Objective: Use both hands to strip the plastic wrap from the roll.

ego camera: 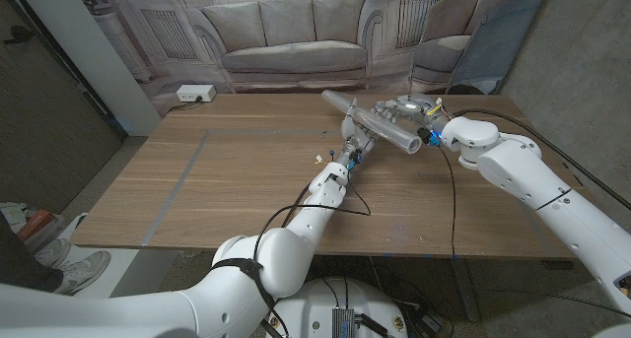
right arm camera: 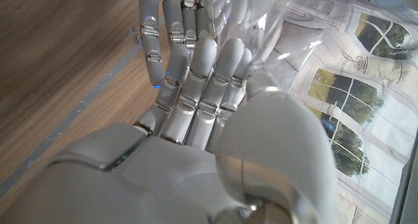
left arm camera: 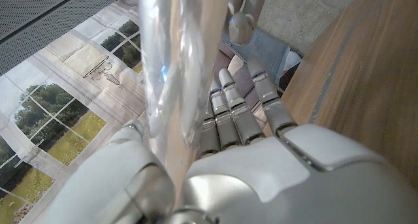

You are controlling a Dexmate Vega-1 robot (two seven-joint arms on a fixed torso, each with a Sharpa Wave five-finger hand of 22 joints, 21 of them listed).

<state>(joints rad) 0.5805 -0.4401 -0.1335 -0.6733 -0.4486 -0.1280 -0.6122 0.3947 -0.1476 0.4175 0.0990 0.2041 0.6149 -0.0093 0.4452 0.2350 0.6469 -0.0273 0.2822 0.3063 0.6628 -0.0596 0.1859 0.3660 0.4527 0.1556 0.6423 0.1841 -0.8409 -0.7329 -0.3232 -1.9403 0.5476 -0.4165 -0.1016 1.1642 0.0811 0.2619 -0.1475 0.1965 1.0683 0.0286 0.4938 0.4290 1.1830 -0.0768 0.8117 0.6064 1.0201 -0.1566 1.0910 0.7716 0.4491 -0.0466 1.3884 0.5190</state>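
Both hands, the left hand (ego camera: pixel 357 141) and right hand (ego camera: pixel 409 114), are grasping the roll (ego camera: pixel 380 124) above the table's (ego camera: pixel 246 190) far part, and it could slip (the clear wrap (left arm camera: pixel 171 61) looks smooth) if 1 grasp loosens.

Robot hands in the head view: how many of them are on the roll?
2. The left hand grips the roll near its middle, from the near side. The right hand holds it from the far right side. The fingers partly hide one another, so exact contact is unclear.
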